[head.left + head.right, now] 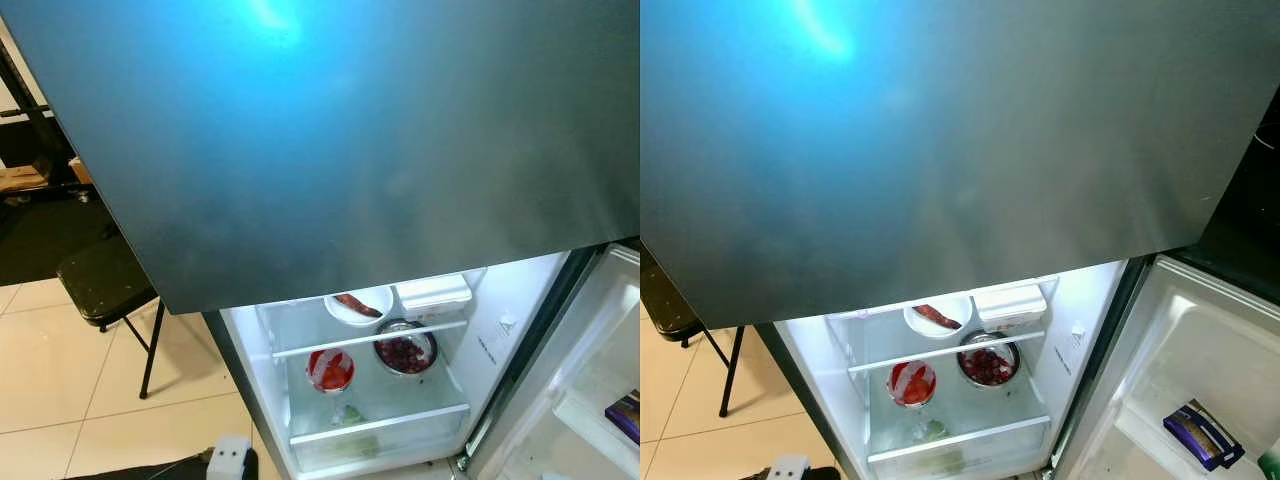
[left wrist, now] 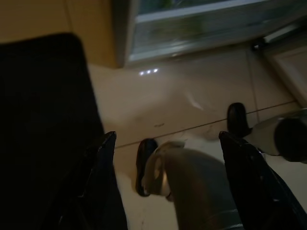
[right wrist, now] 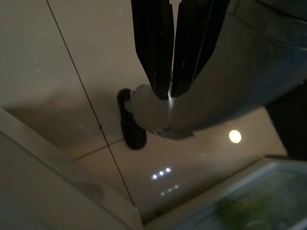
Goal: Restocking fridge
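While the fridge point(image 1: 520, 330) stands with its lower door point(image 1: 1200, 370) swung wide to the robot's right, the lit compartment lies ahead of the robot and well below the head camera, under the dark closed upper door point(image 1: 330, 140). On the upper shelf sit a white bowl point(image 1: 358, 305) with something reddish in it and a white box point(image 1: 433, 294) just beside it; one shelf down are a steel bowl of dark red fruit point(image 1: 405, 353) and a red-and-white cup point(image 1: 330, 370), with something green below. A purple packet point(image 1: 1202, 436) rests in the door rack. Both arms hang low by the robot's legs, over the tiled floor point(image 1: 60, 390): the left tool point(image 2: 168, 158) has its black fingers spread apart with nothing between them, the right tool point(image 3: 169, 91) has its fingers pressed together, also empty. Neither carries anything to stock, so I judge the shelves lie forward and above both tools, about equally reachable. A black folding chair point(image 1: 105, 282) stands off to the left.
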### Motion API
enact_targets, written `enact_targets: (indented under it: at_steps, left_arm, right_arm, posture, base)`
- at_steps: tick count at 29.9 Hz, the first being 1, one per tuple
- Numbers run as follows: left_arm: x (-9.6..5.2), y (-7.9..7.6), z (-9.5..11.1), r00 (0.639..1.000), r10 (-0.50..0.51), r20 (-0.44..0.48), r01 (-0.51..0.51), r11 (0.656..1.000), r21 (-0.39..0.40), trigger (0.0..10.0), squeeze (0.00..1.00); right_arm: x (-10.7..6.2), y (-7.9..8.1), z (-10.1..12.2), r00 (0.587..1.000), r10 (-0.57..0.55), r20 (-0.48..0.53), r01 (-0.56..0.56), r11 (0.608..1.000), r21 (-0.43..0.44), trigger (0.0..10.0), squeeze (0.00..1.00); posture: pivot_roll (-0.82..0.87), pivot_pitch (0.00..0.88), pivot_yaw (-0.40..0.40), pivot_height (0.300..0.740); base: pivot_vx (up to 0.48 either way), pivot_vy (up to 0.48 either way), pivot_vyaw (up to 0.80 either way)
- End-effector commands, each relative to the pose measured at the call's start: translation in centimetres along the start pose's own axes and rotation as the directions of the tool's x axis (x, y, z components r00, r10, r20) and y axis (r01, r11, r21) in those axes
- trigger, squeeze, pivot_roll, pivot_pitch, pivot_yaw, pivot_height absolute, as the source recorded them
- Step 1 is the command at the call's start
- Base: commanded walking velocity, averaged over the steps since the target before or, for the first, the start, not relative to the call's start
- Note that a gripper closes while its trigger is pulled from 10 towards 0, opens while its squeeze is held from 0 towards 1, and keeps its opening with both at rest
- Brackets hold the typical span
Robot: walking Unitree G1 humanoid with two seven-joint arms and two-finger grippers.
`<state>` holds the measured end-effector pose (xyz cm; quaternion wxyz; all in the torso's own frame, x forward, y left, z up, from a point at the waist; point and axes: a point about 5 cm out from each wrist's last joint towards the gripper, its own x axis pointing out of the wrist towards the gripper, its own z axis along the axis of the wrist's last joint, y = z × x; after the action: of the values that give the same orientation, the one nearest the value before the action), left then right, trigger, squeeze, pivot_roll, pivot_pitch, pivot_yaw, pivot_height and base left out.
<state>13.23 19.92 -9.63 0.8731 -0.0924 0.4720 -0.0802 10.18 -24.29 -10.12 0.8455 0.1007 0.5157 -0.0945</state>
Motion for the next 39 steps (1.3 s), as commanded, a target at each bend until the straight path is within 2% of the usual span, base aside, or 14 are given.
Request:
enact_targets:
  at_steps: [1, 5, 11, 16, 17, 20, 23, 26, 30, 38, 39]
  left_arm:
    - [-0.5, 1.0, -0.7, 0.999, 0.049, -0.02, -0.05, 0.998, -0.04, 10.0, 0.0]
    - [-0.6, 0.9, -1.3, 0.998, 0.063, -0.031, -0.065, 0.995, -0.071, 10.0, 0.0]
    - [-0.4, 0.9, -0.8, 0.997, 0.055, -0.045, -0.057, 0.998, -0.036, 10.0, 0.0]
    - [-0.2, 1.4, 0.7, 0.996, 0.094, 0.004, -0.093, 0.993, -0.066, 10.0, 0.0]
    - [-0.1, 1.2, 1.0, 0.995, 0.09, 0.032, -0.086, 0.99, -0.116, 10.0, 0.0]
    - [0.0, 0.8, 0.6, 0.996, 0.085, 0.009, -0.084, 0.993, -0.087, 10.0, 0.0]
    - [0.0, 0.6, 0.1, 0.996, 0.093, 0.0, -0.093, 0.99, -0.108, 10.0, 0.0]
    - [0.0, 0.3, -0.5, 0.996, 0.085, -0.021, -0.087, 0.992, -0.094, 10.0, 0.0]
    - [-0.2, 0.5, -0.9, 0.996, 0.088, -0.033, -0.09, 0.992, -0.088, 10.0, 0.0]
    - [-0.1, 0.4, -0.9, 0.996, 0.082, -0.044, -0.085, 0.994, -0.063, 10.0, 0.0]
    - [0.1, 0.3, -0.2, 0.997, 0.08, -0.021, -0.081, 0.995, -0.066, 10.0, 0.0]
  right_arm:
    - [0.0, 0.2, -0.5, 1.0, -0.004, -0.02, 0.004, 1.0, 0.008, 10.0, 0.0]
    - [0.0, 0.0, -0.2, 1.0, -0.012, -0.009, 0.012, 1.0, 0.017, 10.0, 0.0]
    - [0.2, -0.2, 0.8, 0.998, -0.064, 0.013, 0.064, 0.997, 0.031, 10.0, 0.0]
    - [0.3, 0.3, 1.0, 0.999, -0.044, 0.005, 0.044, 0.999, -0.017, 10.0, 0.0]
    - [0.3, 0.1, 0.9, 0.999, -0.047, -0.002, 0.047, 0.999, -0.02, 10.0, 0.0]
    - [0.2, -0.1, 1.1, 0.999, -0.047, -0.004, 0.046, 0.998, -0.051, 10.0, 0.0]
    - [0.2, -0.3, 1.3, 0.999, -0.051, -0.004, 0.051, 0.997, -0.061, 10.0, 0.0]
    - [0.2, -0.4, 1.2, 0.999, -0.051, -0.009, 0.05, 0.996, -0.071, 10.0, 0.0]
    - [0.3, 0.2, 1.1, 0.999, -0.036, -0.018, 0.035, 0.996, -0.087, 10.0, 0.0]
    - [0.4, 0.8, 0.9, 0.999, -0.025, -0.024, 0.023, 0.996, -0.092, 10.0, 0.0]
    - [0.5, 1.0, 1.0, 1.0, -0.017, -0.025, 0.014, 0.995, -0.1, 10.0, 0.0]
  posture:
    - [-0.01, 0.0, 0.0, 0.74]
    - [-0.02, 0.0, 0.005, 0.74]
    - [-0.04, 0.0, -0.006, 0.74]
    - [-0.03, 0.0, -0.009, 0.74]
    - [-0.05, 0.0, 0.001, 0.74]
    - [-0.05, 0.0, -0.016, 0.74]
    - [-0.05, 0.0, -0.012, 0.74]
    - [-0.06, 0.0, -0.009, 0.74]
    - [-0.05, 0.0, 0.003, 0.74]
    - [-0.04, 0.0, 0.007, 0.74]
    - [-0.04, 0.0, 0.004, 0.74]
  base:
    - [0.0, 0.0, 0.0]
    - [0.0, 0.0, 0.0]
    - [0.0, 0.0, 0.0]
    - [-0.058, 0.0, 0.0]
    - [-0.322, 0.0, 0.0]
    - [-0.315, 0.0, 0.0]
    - [-0.217, 0.0, 0.0]
    - [-0.345, 0.0, 0.0]
    - [-0.38, 0.0, 0.0]
    - [-0.397, 0.0, 0.0]
    - [-0.412, 0.0, 0.0]
